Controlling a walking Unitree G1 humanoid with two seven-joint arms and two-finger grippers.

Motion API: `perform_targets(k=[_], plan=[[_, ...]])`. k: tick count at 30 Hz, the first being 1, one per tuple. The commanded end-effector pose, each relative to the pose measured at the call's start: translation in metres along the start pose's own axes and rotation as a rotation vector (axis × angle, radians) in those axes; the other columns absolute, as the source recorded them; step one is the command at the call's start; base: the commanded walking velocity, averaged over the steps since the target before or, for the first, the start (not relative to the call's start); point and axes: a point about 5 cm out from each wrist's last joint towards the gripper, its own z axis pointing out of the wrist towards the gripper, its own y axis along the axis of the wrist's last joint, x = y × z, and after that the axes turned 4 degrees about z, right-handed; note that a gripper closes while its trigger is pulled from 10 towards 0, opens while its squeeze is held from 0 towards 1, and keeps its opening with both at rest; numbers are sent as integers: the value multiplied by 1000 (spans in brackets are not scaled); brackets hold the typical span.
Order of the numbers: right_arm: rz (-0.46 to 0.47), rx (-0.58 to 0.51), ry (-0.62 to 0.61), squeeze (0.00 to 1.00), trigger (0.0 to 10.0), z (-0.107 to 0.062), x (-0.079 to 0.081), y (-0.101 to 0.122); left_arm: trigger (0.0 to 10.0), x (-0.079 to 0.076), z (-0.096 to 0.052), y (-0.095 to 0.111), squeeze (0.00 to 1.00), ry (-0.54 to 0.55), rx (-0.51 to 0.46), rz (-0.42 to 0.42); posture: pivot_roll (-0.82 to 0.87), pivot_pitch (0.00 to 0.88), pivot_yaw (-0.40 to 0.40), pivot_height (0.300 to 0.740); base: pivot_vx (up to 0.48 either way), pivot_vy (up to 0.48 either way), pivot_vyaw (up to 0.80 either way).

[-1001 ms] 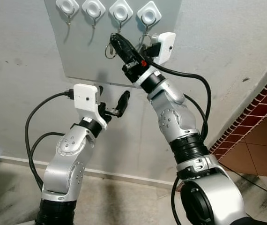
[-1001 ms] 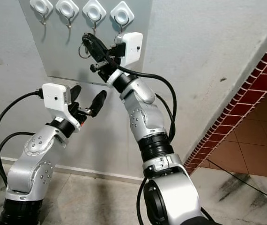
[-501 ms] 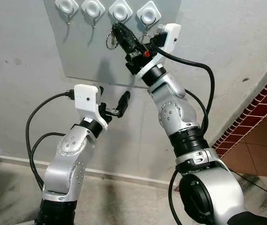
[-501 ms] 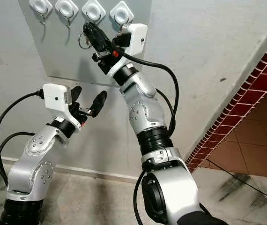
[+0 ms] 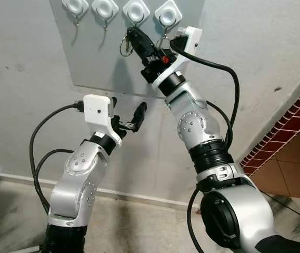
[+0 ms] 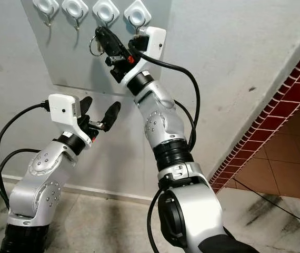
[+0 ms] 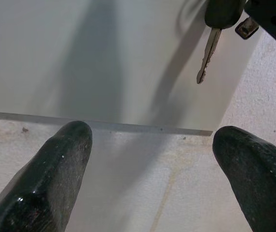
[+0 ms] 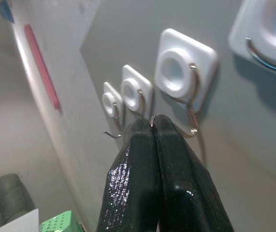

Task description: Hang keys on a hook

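Compared to a second ago, the right arm has hardly moved, so the right gripper [image 5: 132, 38] still sits just under the third hook [image 5: 136, 20] counting from the robot's left. Left arm hasn't really budged.

Right gripper is clenched tight. In the right wrist view the two fingers [image 8: 143, 159] are pressed together with a sliver of metal poking out at the tips, right next to the hook's wire. So it's gripping the keys [image 5: 123, 46]: the ring hangs just beside the fingertips, on their left, close against the panel and just below the third hook. In the left wrist view a key blade [image 7: 206, 55] dangles in front of the panel.

Left gripper [image 5: 126, 119] hovers below the panel's bottom edge, fingers spread wide, holding nothing.

Step-wise I'd say it's at the final approach, ring almost at the hook but not on it yet. Next move probably needs a small lift and nudge so the ring slips over the wire's upturned tip, then let go.

Count: four hooks in a row along the panel's top, two bunches of keys, two arms.
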Motion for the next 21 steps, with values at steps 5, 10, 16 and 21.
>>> perform_targets(k=[5,10,16,21], plan=[[67,-18,-27,0,10000,3,0,-1,10000,-2,-1,3,0,-3,-10,-8,29,83,-43,740,0,0,0],[96,-28,-44,0,10000,1,-3,-1,10000,-2,-1,4,0,-2,-11,-13,29,84,-44,740,0,0,0],[149,-40,-61,0,10000,1,-5,-1,10000,-2,-1,4,0,0,-10,-19,29,86,-44,740,0,0,0],[200,-51,-69,0,10000,0,-6,-1,10000,-2,-1,4,0,3,-9,-21,31,89,-46,740,0,0,0]])
